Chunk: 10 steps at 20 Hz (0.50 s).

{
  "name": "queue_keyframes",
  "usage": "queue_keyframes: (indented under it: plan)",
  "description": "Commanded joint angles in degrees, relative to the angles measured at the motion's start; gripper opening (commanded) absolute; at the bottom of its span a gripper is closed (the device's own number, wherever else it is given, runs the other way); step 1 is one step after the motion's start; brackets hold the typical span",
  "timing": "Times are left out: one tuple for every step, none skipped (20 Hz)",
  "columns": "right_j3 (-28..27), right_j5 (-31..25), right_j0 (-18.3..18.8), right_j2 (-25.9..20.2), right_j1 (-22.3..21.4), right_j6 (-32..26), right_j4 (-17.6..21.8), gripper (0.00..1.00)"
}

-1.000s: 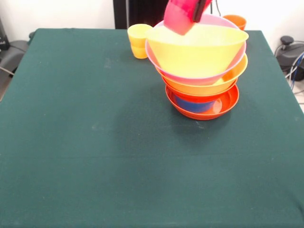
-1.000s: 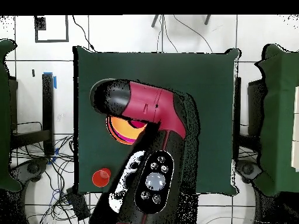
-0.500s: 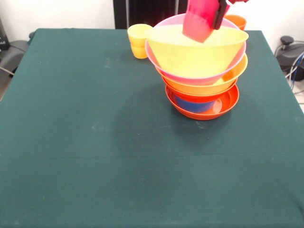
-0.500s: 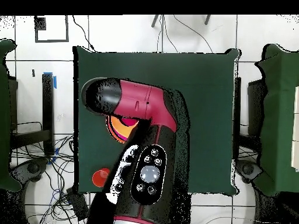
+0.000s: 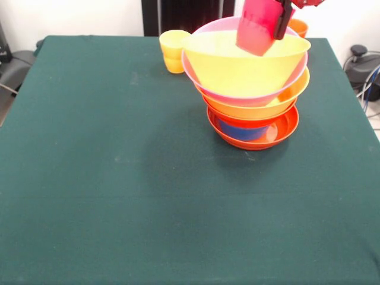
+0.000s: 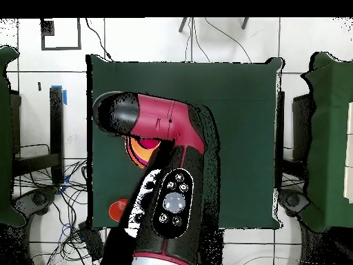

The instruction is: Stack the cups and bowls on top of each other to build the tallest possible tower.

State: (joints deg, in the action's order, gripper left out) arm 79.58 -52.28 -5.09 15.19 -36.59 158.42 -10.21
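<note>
my claw [image 5: 268, 27] came down from the top edge of the front view, clamped on a small red-pink plastic tumbler [image 5: 256, 29]; one dark finger [image 5: 282, 21] lay pressed against the tumbler's right side. the tumbler hung tilted, its lower end dipping behind the near rim of the big glossy yellow bowl [image 5: 246, 62], over that bowl's right-hand part. whether it touched the bowl's inside i could not tell.

the yellow bowl was the top of the tower [image 5: 252, 89]. under it sat a translucent pink bowl [image 5: 261, 98], showing only as a rim around the yellow one, then a large orange bowl [image 5: 267, 108], then a shallow red-orange bowl [image 5: 284, 116]. below that a small blue bowl [image 5: 240, 131] rested inside the lowest shallow red-orange bowl [image 5: 255, 141], which stood on the dark green counter [image 5: 119, 178]. the upper bowls leaned a little to the left.

a small yellow plastic tumbler [image 5: 173, 50] stood upright on the counter just left of the tower and farther back, apart from it. a small orange plastic tumbler [image 5: 296, 26] peeped out behind the tower's right side, near the counter's far edge.

from overhead my red and black arm [image 6: 162, 172] covered nearly the whole tower; only a slice of orange and pink showed beneath it. a red-orange round thing [image 6: 118, 208] lay near the counter's lower left corner, partly under the arm.
</note>
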Motion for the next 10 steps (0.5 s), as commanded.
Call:
queue_keyframes:
  plan:
    - [4.01,1.44,0.37,-7.02,3.23,-6.2,4.28,0.0]
    - [3.93,1.07,0.28,-7.03,3.38,-6.1,4.34,0.0]
    - [3.97,0.88,0.28,-7.08,3.48,-6.06,4.39,0.0]
    - [4.0,0.78,0.35,-7.13,3.63,-6.08,4.47,0.0]
    - [4.09,0.52,0.43,-7.24,3.69,-6.15,4.46,0.0]
    - [4.1,-0.07,0.53,-7.25,3.65,-6.24,4.49,0.0]
    - [4.16,-1.02,0.66,-7.42,3.65,-6.48,4.42,0.0]
    - [4.2,-1.97,0.69,-7.44,3.65,-6.63,4.51,0.0]
    - [4.18,-2.69,0.6,-7.39,3.74,-6.66,4.71,0.0]
    - [4.29,-3.33,0.51,-7.48,3.73,-6.67,4.76,0.0]
